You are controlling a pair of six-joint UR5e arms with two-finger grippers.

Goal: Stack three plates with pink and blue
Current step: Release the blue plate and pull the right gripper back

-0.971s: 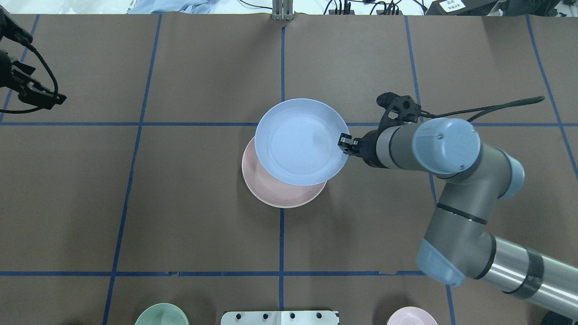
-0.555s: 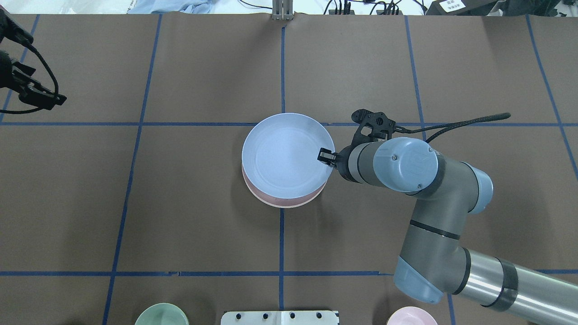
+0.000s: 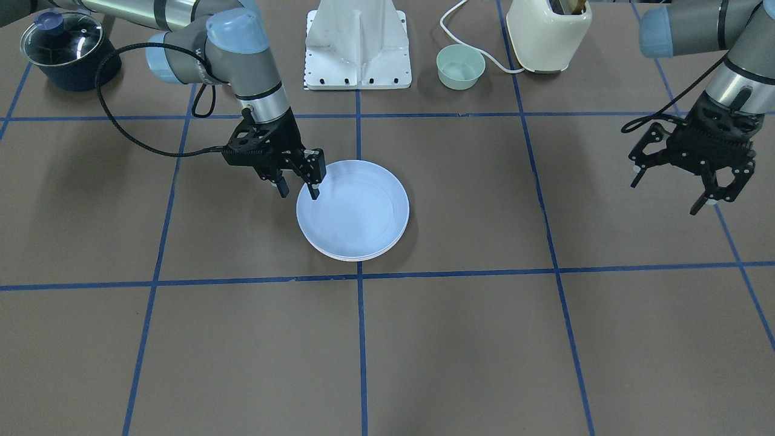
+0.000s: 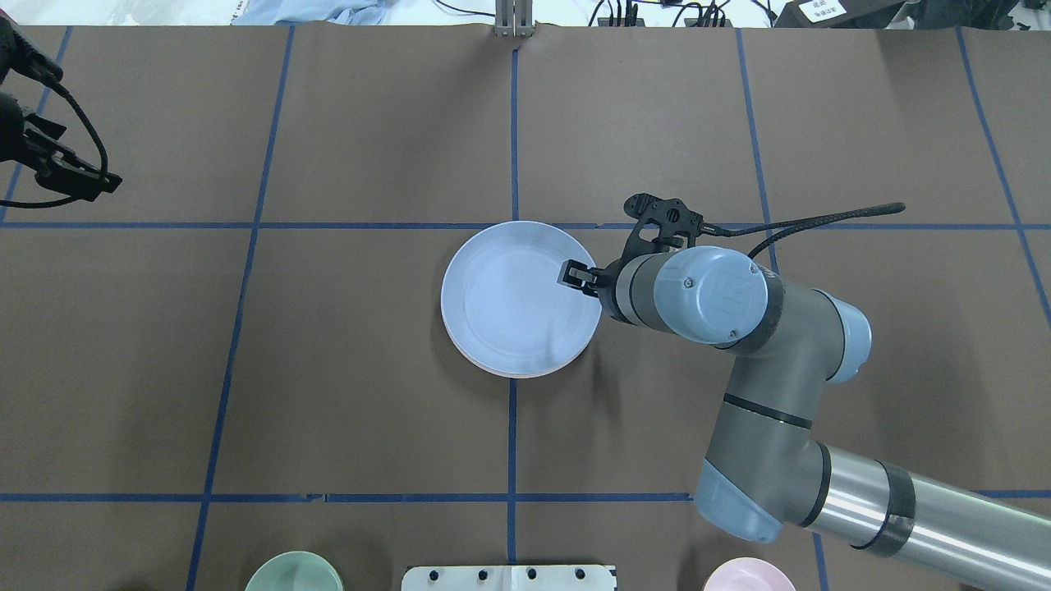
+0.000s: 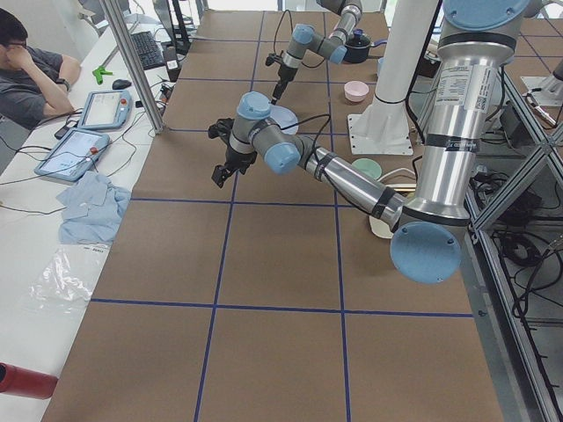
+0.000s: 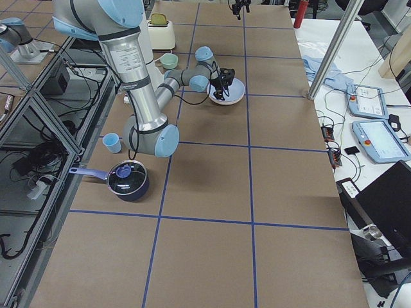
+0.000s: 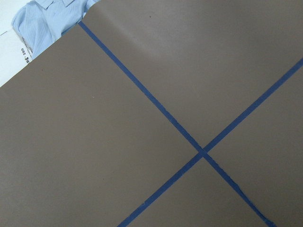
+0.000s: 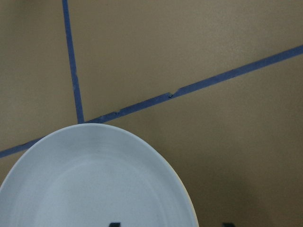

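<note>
The pale blue plate point(image 4: 509, 304) lies flat at the table's centre, on top of the pale pink plate, of which only a thin rim point(image 4: 530, 374) shows. The stack also shows in the front view point(image 3: 354, 212). The cream-white plate cannot be made out apart from them. My right gripper point(image 3: 298, 191) is open and straddles the blue plate's rim: one finger over the plate, one outside. The right wrist view shows the plate point(image 8: 94, 184) below two spread fingertips. My left gripper point(image 3: 678, 188) is open and empty, high at the far left point(image 4: 90, 176).
A small green bowl point(image 3: 460, 66), a small pink bowl point(image 4: 747, 574), a cream toaster point(image 3: 548, 30) and a lidded dark pot point(image 3: 69, 48) stand along the robot's side by the white base point(image 3: 357, 42). A blue cup point(image 6: 112, 142) stands near the pot.
My right gripper carried the blue plate down and toward the robot, over the pink plate, set it flat on it, and opened. The left arm has not moved.
</note>
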